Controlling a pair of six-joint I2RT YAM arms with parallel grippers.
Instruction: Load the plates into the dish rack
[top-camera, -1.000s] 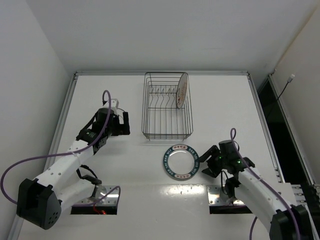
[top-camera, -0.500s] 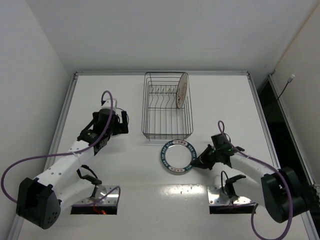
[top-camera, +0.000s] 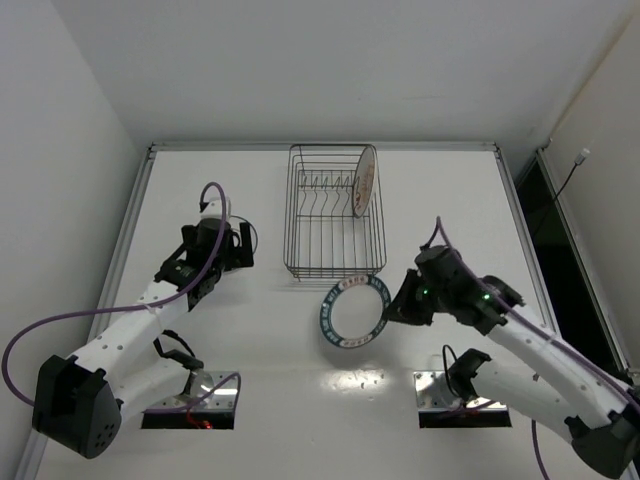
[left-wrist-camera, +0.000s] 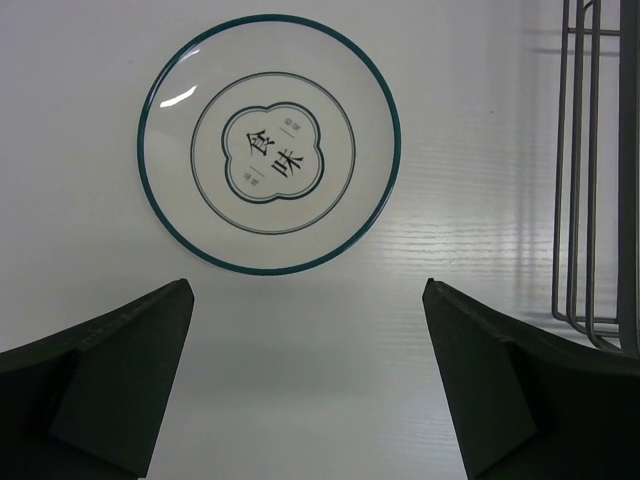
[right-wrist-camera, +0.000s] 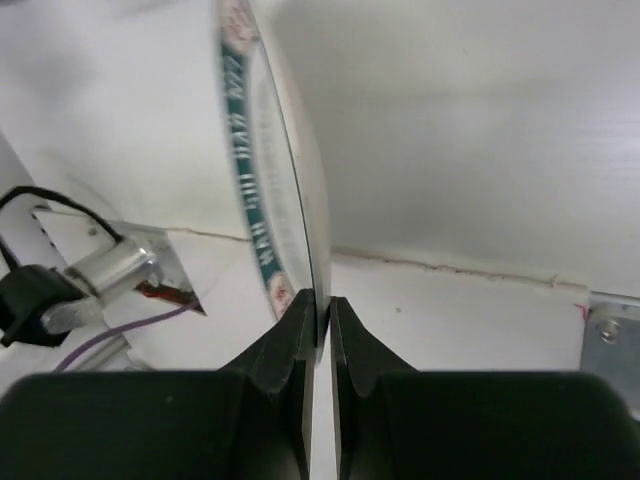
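The white table (top-camera: 450, 200) has a pale metal rail (top-camera: 131, 235) along its left edge. White walls stand around it: a back wall (top-camera: 330, 70), a left wall (top-camera: 50, 200) and a right wall (top-camera: 610, 100). Two shiny metal brackets lie at the near edge, one on the left (top-camera: 212, 390) and one on the right (top-camera: 432, 392). Beside the right wall, a thin black cable (top-camera: 566, 180) with a white plug (top-camera: 583, 155) hangs over a dark gap (top-camera: 545, 260).

Dish rack (top-camera: 335, 215): thin dark metal wire. Blue-rimmed plate (top-camera: 352, 310): glossy, smooth glaze. Desk (top-camera: 450, 200): white, faintly grained, slight sheen.
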